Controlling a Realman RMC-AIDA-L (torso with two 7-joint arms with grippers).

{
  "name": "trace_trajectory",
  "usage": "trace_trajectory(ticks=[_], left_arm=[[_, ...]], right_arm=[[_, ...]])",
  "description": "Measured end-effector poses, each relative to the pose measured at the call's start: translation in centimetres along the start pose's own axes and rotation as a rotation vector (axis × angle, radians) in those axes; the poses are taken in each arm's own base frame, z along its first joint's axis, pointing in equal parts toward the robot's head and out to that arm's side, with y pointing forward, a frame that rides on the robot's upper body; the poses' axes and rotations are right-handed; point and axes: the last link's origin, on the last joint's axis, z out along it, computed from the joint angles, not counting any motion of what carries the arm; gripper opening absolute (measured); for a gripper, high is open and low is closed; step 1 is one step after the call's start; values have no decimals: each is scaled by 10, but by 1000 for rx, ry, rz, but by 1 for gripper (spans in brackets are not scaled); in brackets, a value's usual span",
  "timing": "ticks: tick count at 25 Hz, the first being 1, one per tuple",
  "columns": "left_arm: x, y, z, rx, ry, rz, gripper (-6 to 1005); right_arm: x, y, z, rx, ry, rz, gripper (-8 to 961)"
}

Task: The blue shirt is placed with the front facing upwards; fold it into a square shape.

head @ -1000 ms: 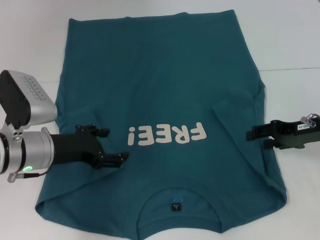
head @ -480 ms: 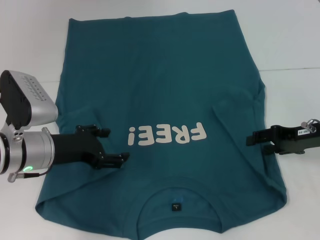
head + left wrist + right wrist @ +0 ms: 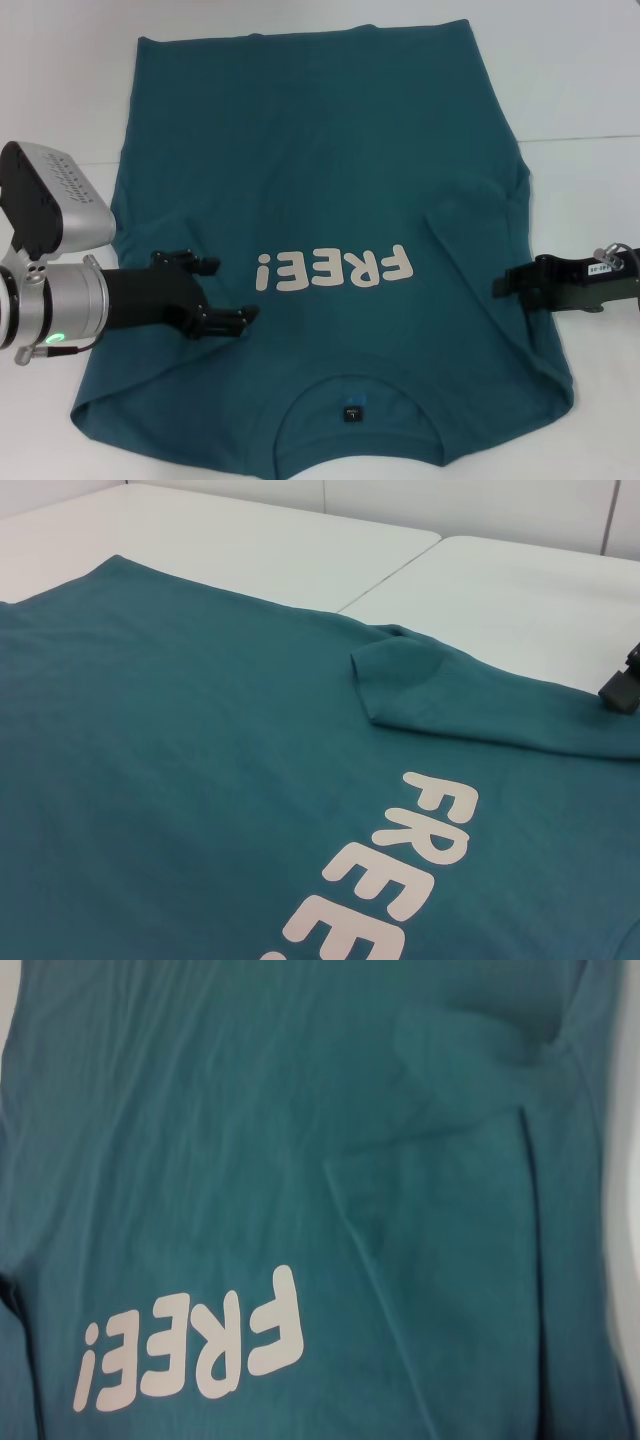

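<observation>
The blue shirt (image 3: 320, 150) lies flat on the white table, front up, white "FREE!" lettering (image 3: 335, 270) across the chest and the neck label (image 3: 351, 413) nearest me. Its right-hand sleeve (image 3: 475, 215) is folded inward onto the body. My left gripper (image 3: 225, 292) hovers open over the shirt's left chest, fingers wide apart with nothing between them. At the shirt's right edge, level with the lettering, sits my right gripper (image 3: 503, 284). The left wrist view shows the shirt (image 3: 200, 740), the folded sleeve (image 3: 400, 675) and the right gripper's tip (image 3: 622, 685). The shirt (image 3: 250, 1160) nearly fills the right wrist view.
The white table (image 3: 580, 80) surrounds the shirt, with bare surface at the far left, far right and behind the hem. A seam between two tabletops (image 3: 585, 139) runs off to the right.
The right gripper has slid a little toward me along the shirt's right edge. The left gripper and the shirt have stayed put.
</observation>
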Motion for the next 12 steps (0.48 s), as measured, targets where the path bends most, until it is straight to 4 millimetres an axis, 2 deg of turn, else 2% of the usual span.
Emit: trace_trajectory(ticks=[6, 12], left_arm=[[0, -1, 0, 1, -1, 3, 876], [0, -1, 0, 1, -1, 4, 877]], right_arm=[[1, -1, 4, 12, 0, 0, 456], [2, -1, 6, 17, -1, -9, 441]])
